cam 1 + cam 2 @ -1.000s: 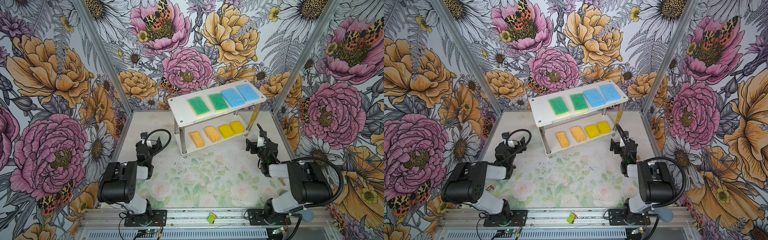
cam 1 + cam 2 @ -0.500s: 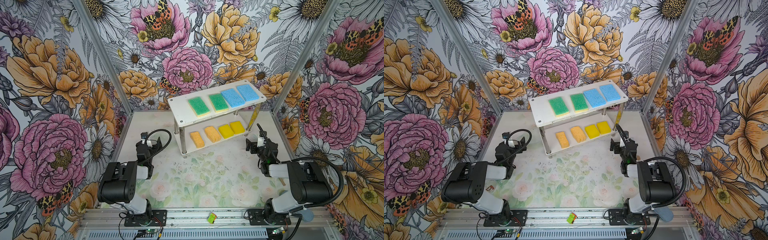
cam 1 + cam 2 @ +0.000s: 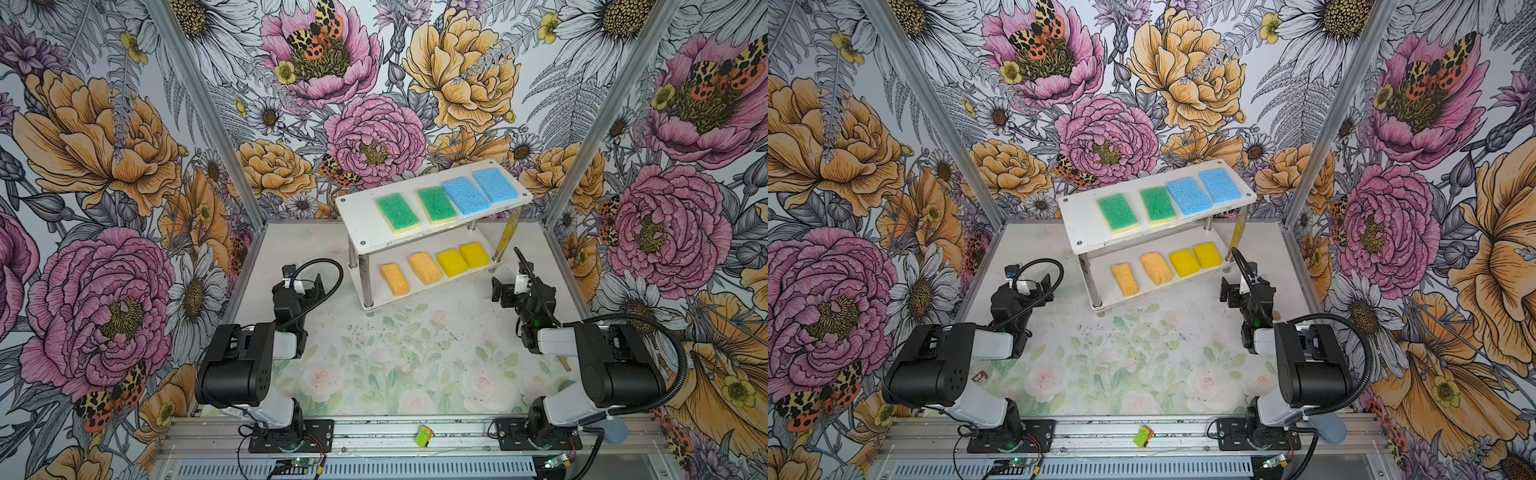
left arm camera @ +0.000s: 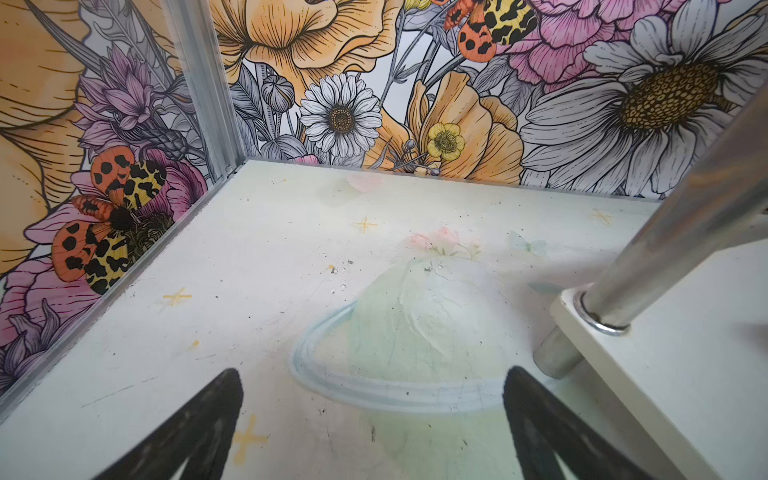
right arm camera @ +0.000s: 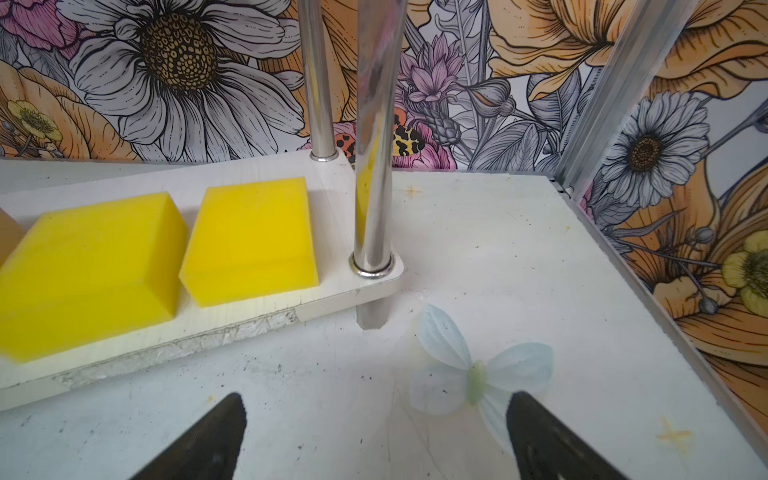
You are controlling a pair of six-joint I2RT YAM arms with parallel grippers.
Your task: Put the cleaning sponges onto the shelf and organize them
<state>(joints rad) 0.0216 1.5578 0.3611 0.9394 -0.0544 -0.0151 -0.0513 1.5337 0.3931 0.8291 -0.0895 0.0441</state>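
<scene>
All 8 sponges (image 3: 397,212) sit on shelf (image 3: 357,224), 4 per tier. L end effector (image 4: 372,382) & R end effector (image 5: 374,403) spread wide, empty

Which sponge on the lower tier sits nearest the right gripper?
The bright yellow sponge at the lower tier's end, beside the chrome leg; its yellow twin and both orange sponges lie farther along the tier.

Left fingers (image 4: 199,432), right fingers (image 5: 208,440): wide apart
</scene>
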